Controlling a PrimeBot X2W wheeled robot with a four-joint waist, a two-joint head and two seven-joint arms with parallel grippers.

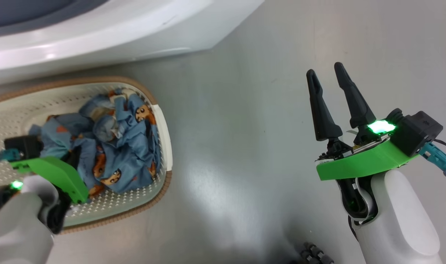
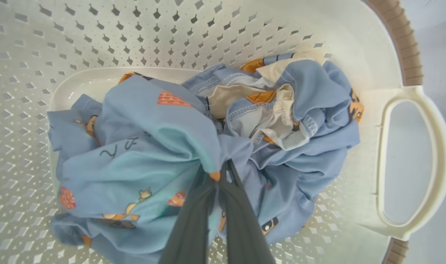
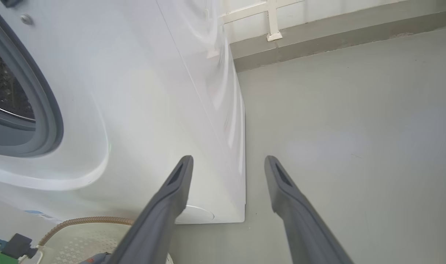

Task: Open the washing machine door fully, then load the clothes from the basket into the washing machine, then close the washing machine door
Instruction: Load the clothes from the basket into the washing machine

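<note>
While the left gripper (image 2: pixel 223 176) was down in the basket (image 2: pixel 171 36), what was actually in there? (tom)

Just the clothes (image 2: pixel 142 146), one crumpled blue heap with bear prints and some cream bits. Couldn't tell how many pieces. Its fingers were pinched together on a fold of blue cloth near the middle of the heap. (rik)

Any writing or labels? (tom)

Some dark squiggles on the cloth, couldn't read them. The washer (image 3: pixel 134 91) had a small blue label (image 3: pixel 35 213) low on its front, too small to read as well. (rik)

Counts? And where did it all sit? (tom)

One basket, on the floor (image 1: pixel 245 128) just in front of the one washer. It had a brown rim (image 1: pixel 98 79), and one handle (image 2: pixel 439 146) was seen from the left wrist. The clothes all lay inside it. Two grippers. The right gripper (image 1: pixel 325 69) hung over bare floor, well apart from the basket, fingers spread wide with nothing between them. From its wrist, one grey gasket (image 3: pixel 43 110) and a bit of steel drum (image 3: pixel 6 91) showed at the left. (rik)
</note>
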